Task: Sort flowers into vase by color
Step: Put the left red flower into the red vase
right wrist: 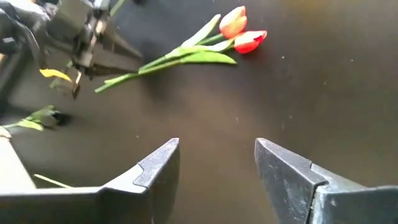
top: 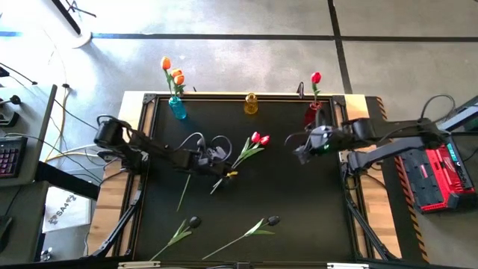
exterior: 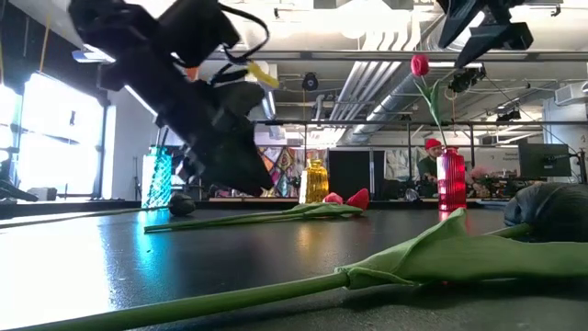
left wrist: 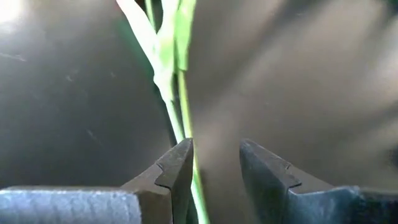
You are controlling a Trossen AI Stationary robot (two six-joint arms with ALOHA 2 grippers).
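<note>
Blue vase [top: 177, 109], far-left table [top: 299, 202] edge: three orange tulips [top: 174, 74] in it.

Left gripper [left wrist: 214, 165] low over the mat, jaws apart, a green stem [left wrist: 180, 106] running just beside one finger, not clamped. Stem ends of the two red tulips [top: 259, 139] lie by this claw; heads point toward the back right.

Two black tulips [top: 270, 220] near the front edge.

Right gripper [right wrist: 217, 162] open, hovering right of the red pair.

Red vase [top: 311, 113]: one red tulip [top: 316, 78].
</note>
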